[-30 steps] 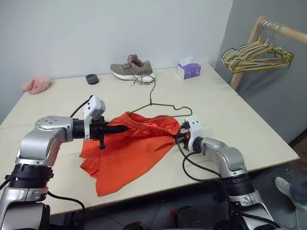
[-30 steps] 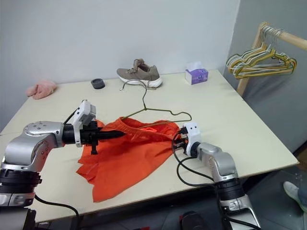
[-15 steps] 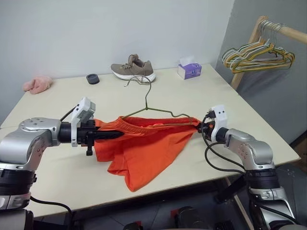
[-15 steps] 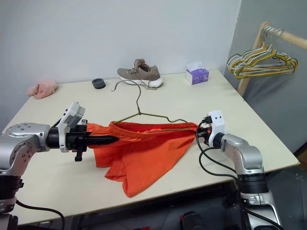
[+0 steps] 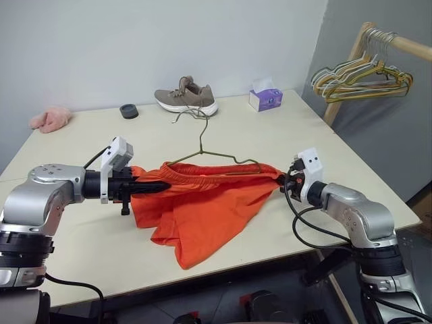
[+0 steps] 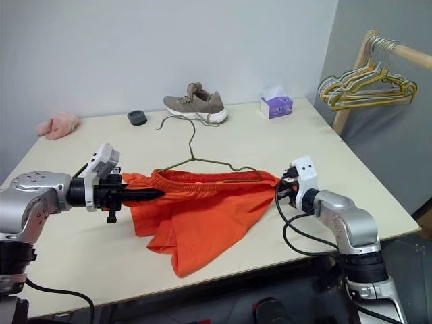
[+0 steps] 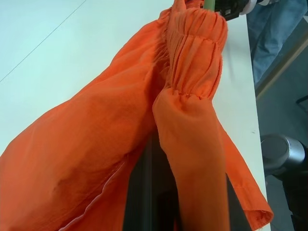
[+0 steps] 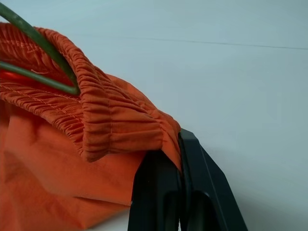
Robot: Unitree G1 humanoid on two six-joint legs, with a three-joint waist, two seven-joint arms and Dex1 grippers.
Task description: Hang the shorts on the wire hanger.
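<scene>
You pulled the shorts [image 5: 202, 202] taut above the tabletop: the left gripper [image 5: 162, 186] and right gripper [image 5: 286, 181] were each clenched on one waistband end. The wire hanger [image 5: 209, 158] sat inside the stretched waistband, so hanging looked nearly done.

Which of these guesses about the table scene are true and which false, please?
1. Both claws grip the bright orange fabric shorts by the waistband, left claw at one end, right claw at the other. True.
2. The thin dark green wire hanger hangs on the wooden rail. False: its lower part sits in the stretched waistband, hook pointing toward the shoe.
3. The taupe lace-up sneaker stands near the table's far edge. True.
4. The small purple tissue box sits beside the fluffy pink cloth. False: they are at opposite ends of the far edge.
5. The shorts lie folded flat. False: they are pulled taut, legs trailing down onto the table.
</scene>
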